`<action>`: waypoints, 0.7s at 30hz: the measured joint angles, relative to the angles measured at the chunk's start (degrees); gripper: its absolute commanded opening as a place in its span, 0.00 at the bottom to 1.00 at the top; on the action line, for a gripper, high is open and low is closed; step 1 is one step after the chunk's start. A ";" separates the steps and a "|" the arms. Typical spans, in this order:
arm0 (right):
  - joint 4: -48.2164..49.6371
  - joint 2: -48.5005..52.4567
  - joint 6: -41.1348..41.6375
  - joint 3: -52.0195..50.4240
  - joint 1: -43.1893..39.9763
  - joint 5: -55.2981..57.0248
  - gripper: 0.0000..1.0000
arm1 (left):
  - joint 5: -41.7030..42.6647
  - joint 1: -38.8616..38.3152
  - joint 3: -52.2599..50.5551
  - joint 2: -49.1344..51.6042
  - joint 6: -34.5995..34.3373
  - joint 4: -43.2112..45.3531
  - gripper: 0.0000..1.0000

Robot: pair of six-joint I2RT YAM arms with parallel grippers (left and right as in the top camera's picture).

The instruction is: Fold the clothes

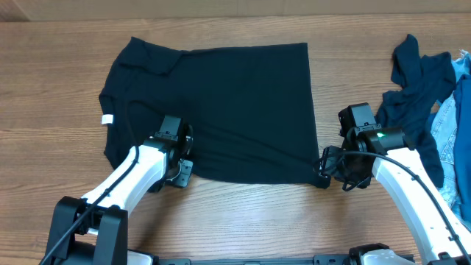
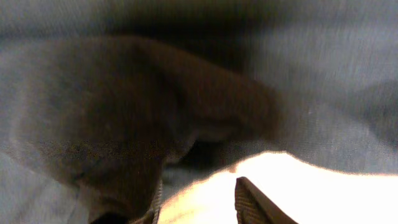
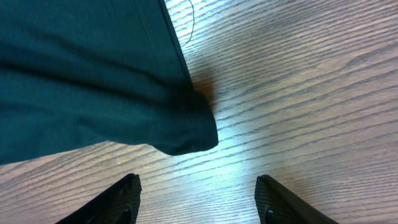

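Navy T-shirt (image 1: 235,110) spread flat mid-table (image 1: 59,73); dark blue garment (image 1: 416,73) and pale denim (image 1: 456,125) heaped at the right edge.
At the shirt's near right corner, right gripper (image 3: 199,186) gapes wide, empty. Over its near left edge, left gripper (image 1: 176,151); close view blurred, jaws unreadable. White tag (image 1: 107,120) on the left side.

Overhead looks straight down on brown wood-grain table (image 1: 353,29) and near-black navy fabric T-shirt (image 1: 235,103); left wrist close against it; right wrist, low, shares its corner.
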 measured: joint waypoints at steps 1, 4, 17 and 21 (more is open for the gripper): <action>-0.07 0.00 -0.02 0.00 0.00 0.02 0.63 | -0.17 0.00 -0.09 0.00 0.07 1.20 0.46; -0.35 0.00 0.00 0.00 0.00 0.00 0.63 | -0.70 0.00 -0.59 0.02 0.68 4.46 0.42; -0.04 0.00 -0.02 0.00 0.00 0.02 0.62 | 0.15 -0.26 3.13 4.44 0.57 -7.21 0.04; -0.07 0.00 0.00 0.00 0.00 0.02 0.62 | 0.17 -0.26 13.07 4.52 -1.09 -18.51 0.04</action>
